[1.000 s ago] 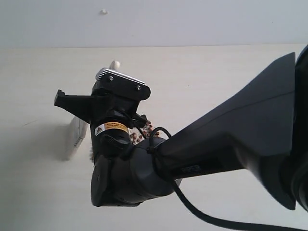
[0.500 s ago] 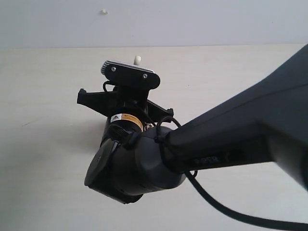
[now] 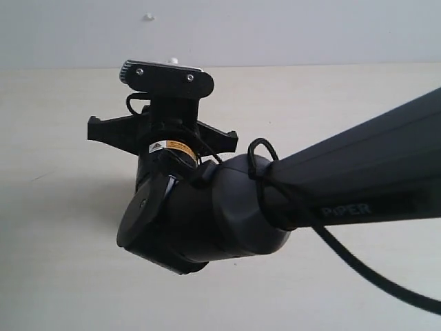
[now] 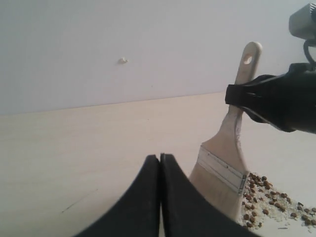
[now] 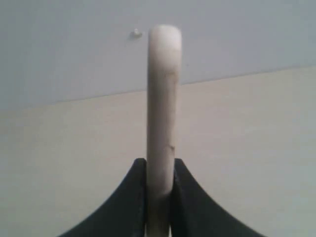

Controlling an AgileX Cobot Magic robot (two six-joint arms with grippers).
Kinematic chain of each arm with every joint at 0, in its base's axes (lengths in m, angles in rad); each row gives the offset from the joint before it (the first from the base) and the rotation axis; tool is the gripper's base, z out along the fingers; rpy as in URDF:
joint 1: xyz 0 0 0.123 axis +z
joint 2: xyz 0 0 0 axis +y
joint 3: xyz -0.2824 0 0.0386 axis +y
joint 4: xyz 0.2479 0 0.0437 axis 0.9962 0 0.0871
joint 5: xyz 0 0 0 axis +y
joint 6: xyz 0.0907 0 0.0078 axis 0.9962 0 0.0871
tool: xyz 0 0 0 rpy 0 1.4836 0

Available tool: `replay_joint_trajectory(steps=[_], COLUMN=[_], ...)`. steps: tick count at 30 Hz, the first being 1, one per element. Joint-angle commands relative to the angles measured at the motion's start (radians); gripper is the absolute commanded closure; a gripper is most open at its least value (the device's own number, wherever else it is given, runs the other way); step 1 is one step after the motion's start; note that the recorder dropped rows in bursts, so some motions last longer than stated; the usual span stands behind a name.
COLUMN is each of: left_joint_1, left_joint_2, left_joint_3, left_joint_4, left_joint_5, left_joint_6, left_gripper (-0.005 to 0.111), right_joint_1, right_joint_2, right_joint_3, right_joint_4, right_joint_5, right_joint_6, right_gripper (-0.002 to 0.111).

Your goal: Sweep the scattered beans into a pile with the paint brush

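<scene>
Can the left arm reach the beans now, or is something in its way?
Probably not directly: the paint brush, held by the right tool, stands between the shut left tool and the beans. It would likely need to go around.

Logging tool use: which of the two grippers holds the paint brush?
The right gripper: its jaws clamp the handle of the paint brush. The left gripper is shut with nothing between its jaws.

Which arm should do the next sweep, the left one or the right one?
Right. The right gripper is shut on the paint brush handle, with the brush head beside the beans. The left gripper is shut and holds nothing.
</scene>
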Motion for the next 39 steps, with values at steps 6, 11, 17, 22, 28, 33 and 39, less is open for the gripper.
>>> replay_joint_trajectory(steps=[6, 11, 17, 22, 28, 33, 39], left_joint_1=[0.002, 0.002, 0.002, 0.002, 0.002, 0.002, 0.002], left_joint_2=[-0.003, -0.003, -0.003, -0.003, -0.003, -0.003, -0.003], left_joint_3=[0.001, 0.001, 0.001, 0.001, 0.001, 0.001, 0.001], left_joint_4=[-0.009, -0.009, -0.009, -0.009, -0.009, -0.009, -0.009], left_joint_5=[-0.002, -0.002, -0.002, -0.002, -0.002, -0.002, -0.002], left_joint_6=[-0.002, -0.002, -0.002, -0.002, -0.002, -0.002, -0.002], left_gripper=[0.107, 0.107, 0.107, 0.107, 0.107, 0.107, 0.107], right_joint_1=[0.054, 0.071, 0.071, 0.071, 0.071, 0.059, 0.057], right_joint_2=[-0.012, -0.012, -0.001, 0.010, 0.010, 0.010, 0.010], right_joint_3=[-0.002, 0.012, 0.012, 0.012, 0.012, 0.012, 0.012], right_joint_4=[-0.093, -0.091, -0.037, -0.002, 0.080, 0.125, 0.084], right_joint_5=[0.077, 0.097, 0.110, 0.116, 0.030, -0.052, -0.072], right_joint_6=[0.081, 0.072, -0.006, -0.144, -0.302, -0.377, -0.382], right_gripper=[0.108, 0.108, 0.108, 0.108, 0.108, 0.108, 0.108])
